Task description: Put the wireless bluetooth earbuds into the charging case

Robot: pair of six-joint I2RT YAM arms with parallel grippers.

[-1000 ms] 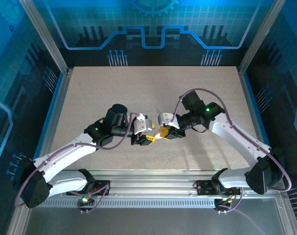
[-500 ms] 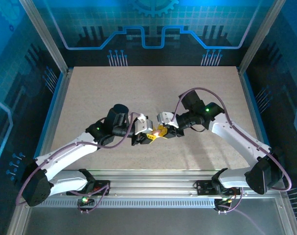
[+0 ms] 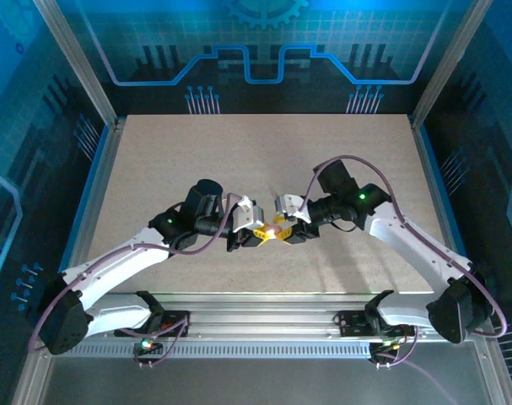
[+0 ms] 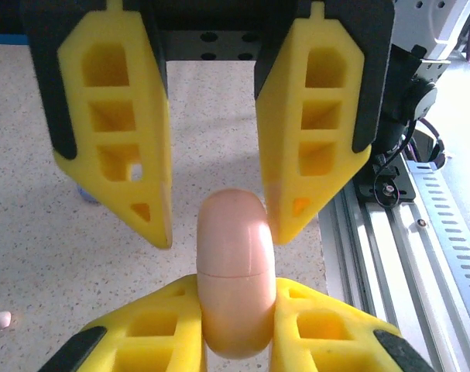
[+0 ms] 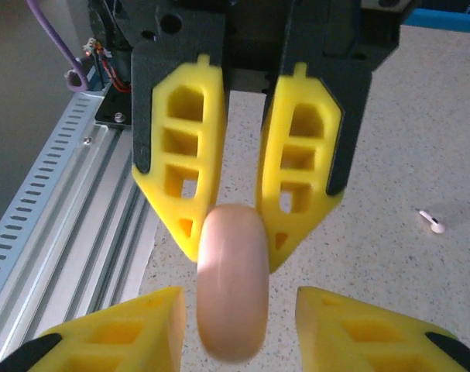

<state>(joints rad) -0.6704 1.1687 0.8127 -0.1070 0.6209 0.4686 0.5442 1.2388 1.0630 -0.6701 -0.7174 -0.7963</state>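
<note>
Pink charging case (image 4: 233,256) sits clenched in our left pincer (image 4: 235,298); our right pincer (image 5: 238,294) stands released.

Pale pink case (image 4: 233,271): smooth plastic with a soft satin sheen and a fine seam. The fingers (image 4: 114,147) around the case are matt yellow plastic with hollow cells. Under the case, the tabletop (image 4: 49,256) is matt, speckled beige and faintly grainy. Beside the case, a slotted rail (image 4: 420,271) of dull grey metal.
</note>
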